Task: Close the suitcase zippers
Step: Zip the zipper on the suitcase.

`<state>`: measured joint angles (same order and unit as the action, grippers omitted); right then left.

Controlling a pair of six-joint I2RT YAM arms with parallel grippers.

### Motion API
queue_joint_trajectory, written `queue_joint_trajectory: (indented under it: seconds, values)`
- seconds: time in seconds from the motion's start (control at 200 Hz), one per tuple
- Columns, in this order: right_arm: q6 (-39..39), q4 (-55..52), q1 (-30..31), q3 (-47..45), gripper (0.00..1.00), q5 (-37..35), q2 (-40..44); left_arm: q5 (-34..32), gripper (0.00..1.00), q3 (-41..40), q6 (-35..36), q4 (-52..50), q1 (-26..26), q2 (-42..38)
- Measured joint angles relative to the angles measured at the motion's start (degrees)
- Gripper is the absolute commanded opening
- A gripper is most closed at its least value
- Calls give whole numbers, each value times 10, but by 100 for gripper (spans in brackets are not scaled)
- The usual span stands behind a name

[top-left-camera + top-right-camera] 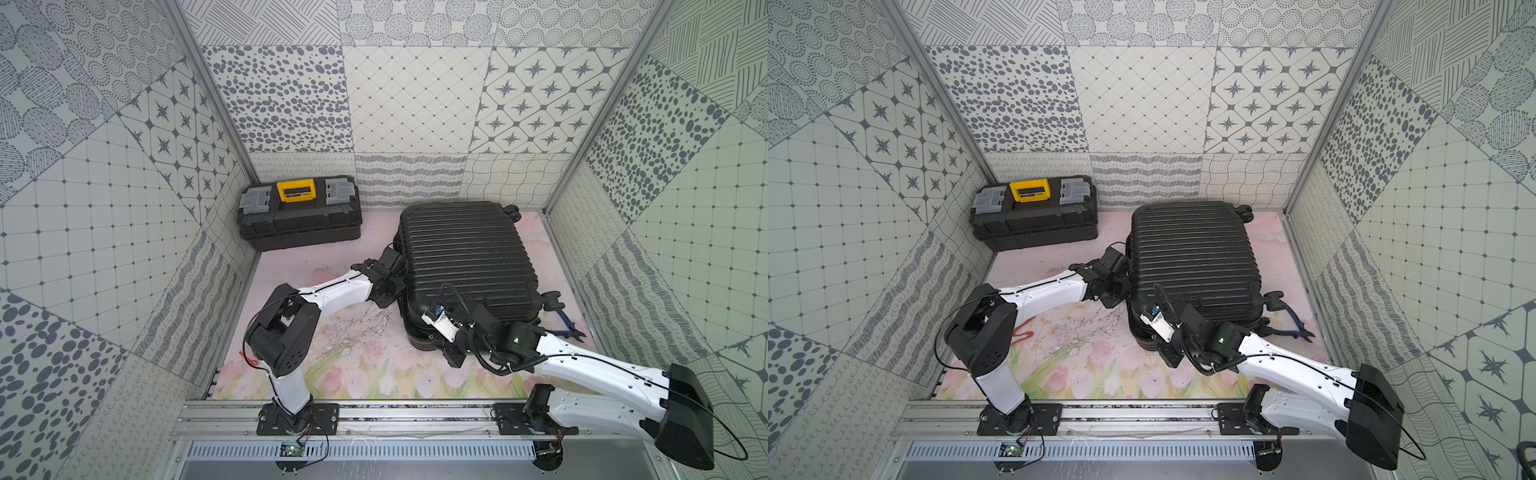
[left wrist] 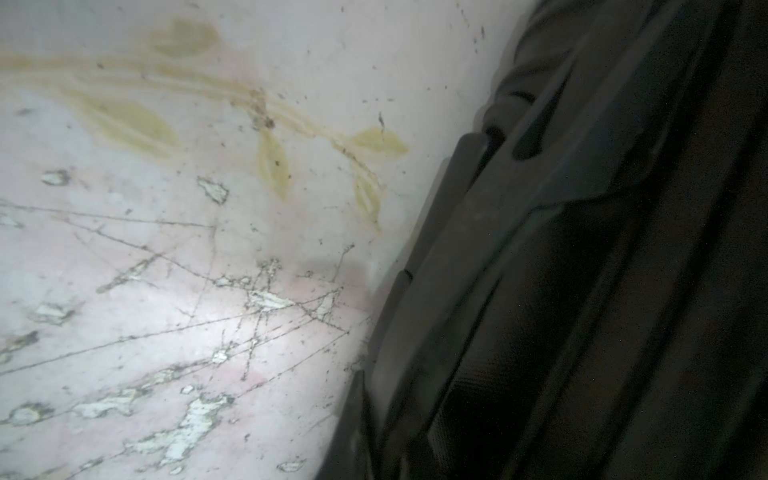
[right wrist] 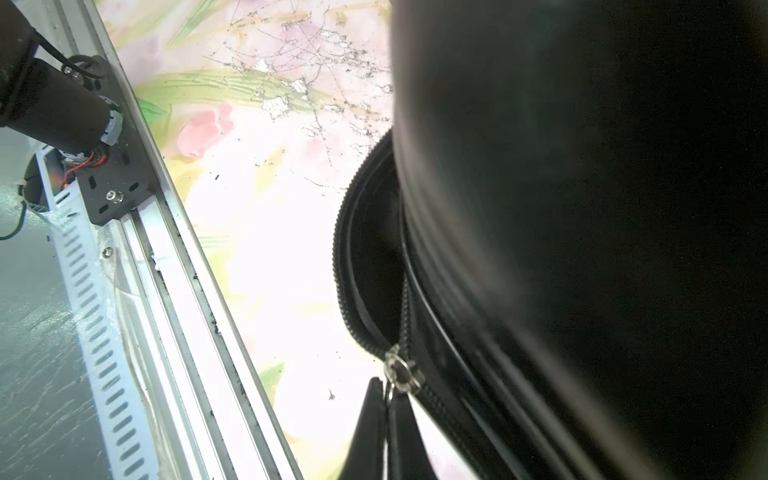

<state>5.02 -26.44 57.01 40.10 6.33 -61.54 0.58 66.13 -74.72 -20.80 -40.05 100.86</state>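
The suitcase [image 1: 465, 257] [image 1: 1196, 257] is laid flat, ribbed shell up, on the far right part of the floral surface [image 1: 332, 345]. It lies well apart from the toolbox [image 1: 299, 214] in the far left corner, and blue-handled pliers [image 1: 567, 322] are seen just beside its right edge. At its near left corner the right fingers [image 3: 370, 428] are pinched on the metal zipper pull [image 3: 401, 374]. On one side of the pull the zippers [image 3: 345, 291] are parted; on the other they are joined. The left fingers [image 1: 392, 286] are pressed together against the suitcase's left side. Whether anything is caught between them cannot be told.
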Motion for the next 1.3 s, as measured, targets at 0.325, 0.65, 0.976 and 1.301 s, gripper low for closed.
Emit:
queue_joint_trajectory:
  seconds: [0.325, 0.65, 0.976, 1.301]
  values:
    - [54, -14, 21, 12, 0, -26, -10, -96, 0, -43, -111, 32, -47, -28]
    - [92, -7, 46, 17, 0, -75, -16, -116, 0, -81, -139, 72, -53, -51]
    - [35, -26, 35, -5, 0, -53, 35, -23, 5, -97, -103, 81, -17, -67]
    - [3, -38, 27, -27, 0, -52, 80, 112, 29, -54, -63, 42, 30, -34]
